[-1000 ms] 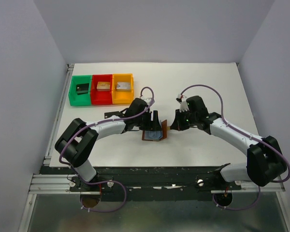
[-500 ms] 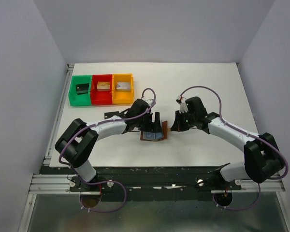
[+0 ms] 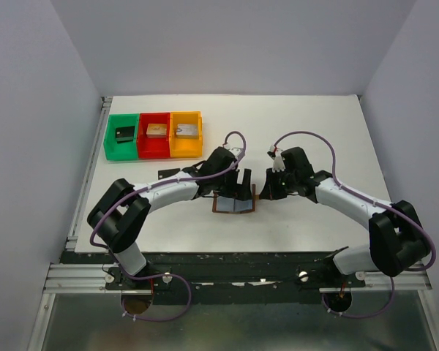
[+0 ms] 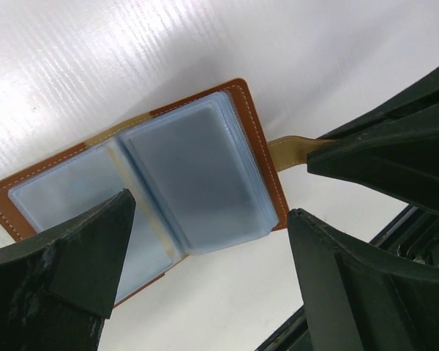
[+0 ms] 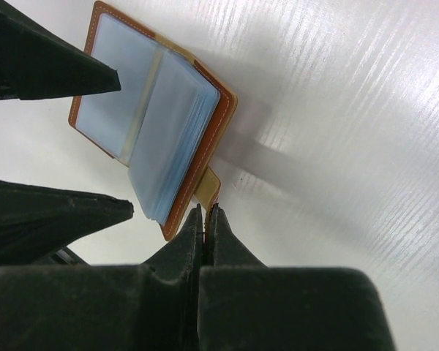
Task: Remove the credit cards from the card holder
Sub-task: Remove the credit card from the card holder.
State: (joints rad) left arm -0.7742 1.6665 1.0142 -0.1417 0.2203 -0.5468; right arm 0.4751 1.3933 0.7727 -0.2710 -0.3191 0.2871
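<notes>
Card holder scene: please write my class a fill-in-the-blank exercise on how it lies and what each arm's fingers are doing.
1. The card holder lies ____ on the table.
2. Its tan strap is pinched by the ____ arm's fingers.
3. The left fingers, spread wide, grip ____.
4. The bin between the green bin and the orange bin is ____.

Missing words: open; right; nothing; red.
</notes>
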